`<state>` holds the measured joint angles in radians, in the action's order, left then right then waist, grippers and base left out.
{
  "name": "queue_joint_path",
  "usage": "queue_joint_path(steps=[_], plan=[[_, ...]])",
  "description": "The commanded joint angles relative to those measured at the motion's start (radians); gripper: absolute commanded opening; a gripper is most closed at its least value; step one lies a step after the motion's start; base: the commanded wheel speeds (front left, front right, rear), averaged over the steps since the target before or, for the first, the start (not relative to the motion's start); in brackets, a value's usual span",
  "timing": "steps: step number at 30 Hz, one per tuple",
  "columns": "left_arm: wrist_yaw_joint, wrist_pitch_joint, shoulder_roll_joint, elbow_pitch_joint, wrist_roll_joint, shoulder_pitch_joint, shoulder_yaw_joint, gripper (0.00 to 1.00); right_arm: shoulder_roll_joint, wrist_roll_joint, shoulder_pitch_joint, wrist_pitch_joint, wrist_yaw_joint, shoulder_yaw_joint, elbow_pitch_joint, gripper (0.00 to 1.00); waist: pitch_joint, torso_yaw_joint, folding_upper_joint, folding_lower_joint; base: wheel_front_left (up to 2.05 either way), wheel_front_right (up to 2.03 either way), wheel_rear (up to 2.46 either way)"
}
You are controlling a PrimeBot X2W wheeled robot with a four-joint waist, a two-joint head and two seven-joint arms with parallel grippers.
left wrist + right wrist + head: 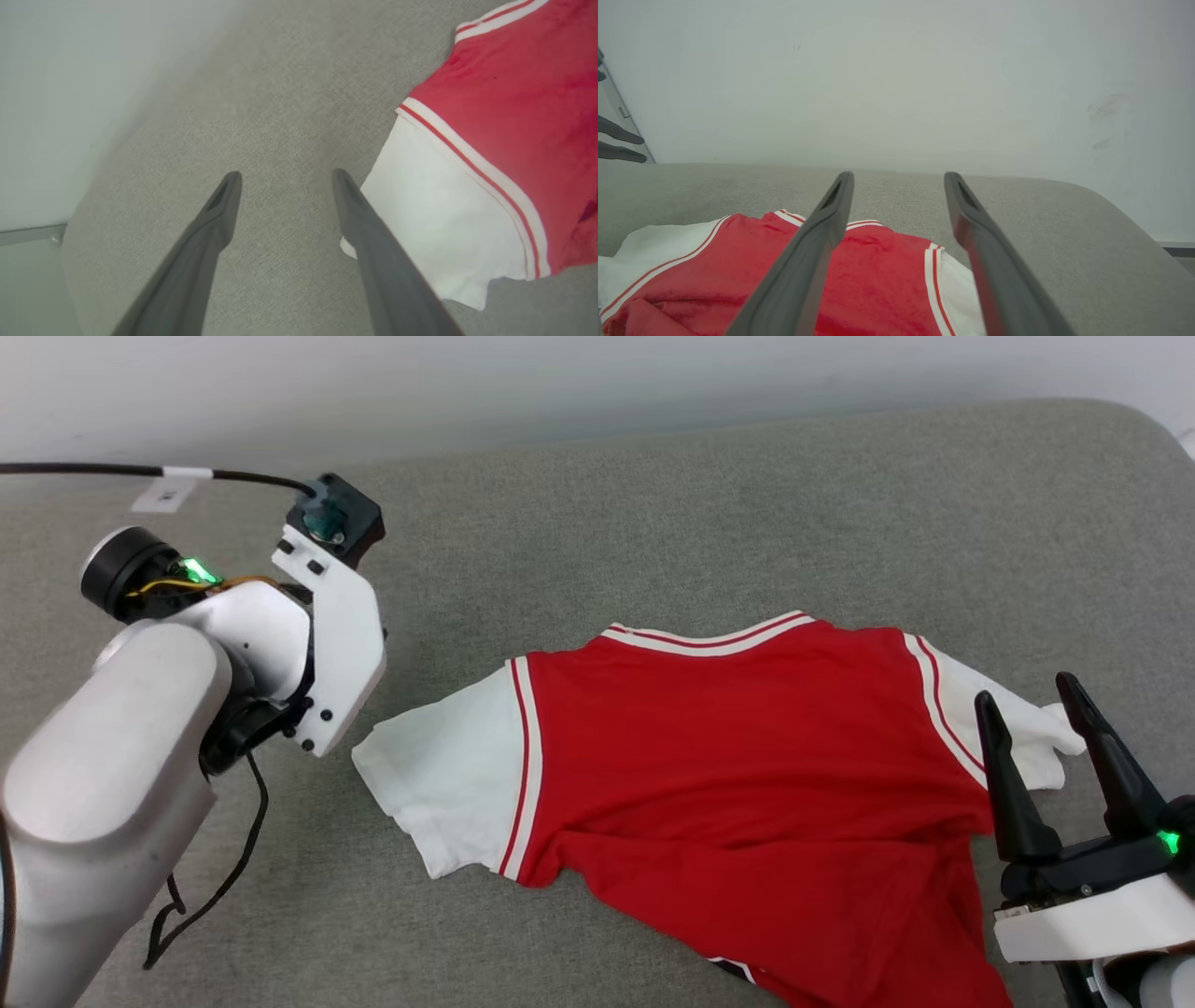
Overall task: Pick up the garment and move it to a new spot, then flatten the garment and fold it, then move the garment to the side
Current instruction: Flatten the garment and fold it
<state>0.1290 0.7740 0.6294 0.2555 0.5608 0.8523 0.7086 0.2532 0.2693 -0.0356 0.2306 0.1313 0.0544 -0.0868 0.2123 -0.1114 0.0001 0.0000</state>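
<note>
The garment is a red jersey with white short sleeves. It lies spread on the grey cushion, plain red side up, with its lower part bunched toward the near right. A bit of black lettering peeks out at the hem. My left gripper hangs open over bare cushion just beside the white left sleeve, holding nothing. At the garment's right edge my right gripper stands open by the right sleeve. In the right wrist view the right gripper is above the garment with nothing between its fingers.
A white wall runs along the cushion's far edge. A black cable with a white tag leads to my left wrist, and another loop hangs under the left forearm. The cushion's rounded corner is at the far right.
</note>
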Motion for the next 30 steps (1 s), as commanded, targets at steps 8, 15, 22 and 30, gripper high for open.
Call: queue_joint_path(steps=[8,15,22,30], plan=[[-0.001,0.210,0.054,0.006,0.154,0.117,0.210,1.00,-0.011,-0.008,-0.046,0.009,-0.001,0.024,-0.003,1.00,0.099,-0.033,-0.0001,0.0000,0.00,0.00,0.00],[-0.001,0.285,0.096,0.014,0.213,0.166,0.380,1.00,-0.016,-0.011,-0.085,0.023,-0.001,0.041,0.020,1.00,0.151,-0.054,-0.0001,0.0000,0.00,0.00,0.00],[-0.001,0.259,0.111,0.030,0.256,0.178,0.523,0.00,-0.016,-0.013,-0.113,0.032,-0.001,0.036,0.048,1.00,0.153,-0.053,-0.0001,0.0000,0.00,0.00,0.00],[-0.001,0.129,0.151,0.019,0.301,0.210,0.541,0.00,0.082,-0.032,-0.162,0.034,-0.001,-0.048,0.050,1.00,0.063,-0.025,-0.0001,0.0000,0.00,0.00,0.00]])
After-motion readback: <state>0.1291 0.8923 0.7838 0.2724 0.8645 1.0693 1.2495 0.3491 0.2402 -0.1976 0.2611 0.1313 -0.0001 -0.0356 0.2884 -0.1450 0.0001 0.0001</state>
